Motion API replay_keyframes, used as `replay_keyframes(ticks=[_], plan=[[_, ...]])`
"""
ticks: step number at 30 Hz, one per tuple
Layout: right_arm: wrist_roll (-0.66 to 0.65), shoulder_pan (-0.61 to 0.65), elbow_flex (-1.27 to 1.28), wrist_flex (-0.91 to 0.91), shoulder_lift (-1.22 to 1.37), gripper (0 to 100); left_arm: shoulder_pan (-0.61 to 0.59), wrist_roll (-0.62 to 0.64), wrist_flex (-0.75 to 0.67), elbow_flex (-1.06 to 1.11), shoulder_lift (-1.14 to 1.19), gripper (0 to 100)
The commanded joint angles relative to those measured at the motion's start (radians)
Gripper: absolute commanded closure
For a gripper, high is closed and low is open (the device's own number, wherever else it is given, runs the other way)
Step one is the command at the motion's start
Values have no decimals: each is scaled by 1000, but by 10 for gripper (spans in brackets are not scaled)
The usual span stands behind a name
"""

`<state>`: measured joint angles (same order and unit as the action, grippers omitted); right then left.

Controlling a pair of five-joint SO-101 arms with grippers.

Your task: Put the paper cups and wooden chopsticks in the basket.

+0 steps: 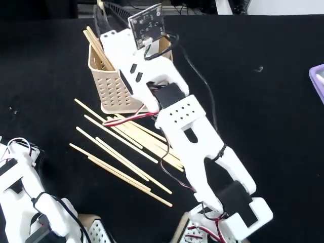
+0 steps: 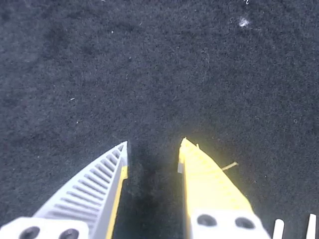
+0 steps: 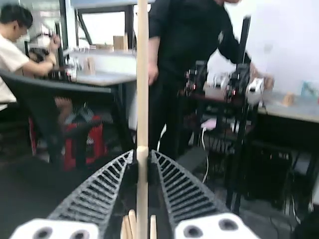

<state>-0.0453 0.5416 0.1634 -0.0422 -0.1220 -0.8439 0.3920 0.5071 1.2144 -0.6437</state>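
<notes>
Chopsticks partly loaded; most lie loose beside the basket (image 1: 114, 88).

The right gripper (image 3: 143, 155) is clamped on 2 upright chopsticks (image 3: 142, 74) directly above the basket, where a few chopsticks (image 1: 96, 48) already lean in one corner. A scattered pile of loose chopsticks (image 1: 121, 152) waits on the black table (image 1: 263, 126) just in front of the basket, partly under the right arm (image 1: 192, 136), which crowds access. The left gripper (image 2: 153, 143) hangs over bare cloth away from the basket, jaws apart and empty. How the paper cups stand cannot be told. A purple object (image 1: 317, 81) sits well to the basket's side.
</notes>
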Motion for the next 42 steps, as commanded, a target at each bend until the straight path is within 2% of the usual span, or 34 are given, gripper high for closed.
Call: replay_keyframes(ticks=[1, 4, 10, 13, 16, 19, 22, 26, 33, 38, 42], plan=[[8, 0, -7, -138, -65, 888, 13, -9, -14, -15, -25, 828], [8, 26, -2, -284, -162, 832, 13, -9, -14, -15, -25, 828], [8, 95, 31, -661, -394, 828, 13, -9, -14, -15, -25, 828], [8, 152, 147, -882, -499, 828, 13, -9, -14, -15, -25, 828], [2, 233, 349, -997, -576, 825, 13, -9, -12, -15, -25, 828], [5, 324, 618, -937, -611, 825, 13, -9, -12, -15, -25, 828], [-2, 408, 860, -758, -611, 816, 13, -9, -14, -15, -25, 828], [6, 483, 1038, -546, -570, 727, 13, -9, -14, -15, -25, 828], [3, 489, 943, -534, -298, 720, 13, -9, -14, -15, -25, 829], [-2, 497, 828, -535, -119, 769, 12, -9, -12, -15, -25, 829], [-3, 497, 762, -563, -33, 848, 12, -9, -12, -15, -25, 829]])
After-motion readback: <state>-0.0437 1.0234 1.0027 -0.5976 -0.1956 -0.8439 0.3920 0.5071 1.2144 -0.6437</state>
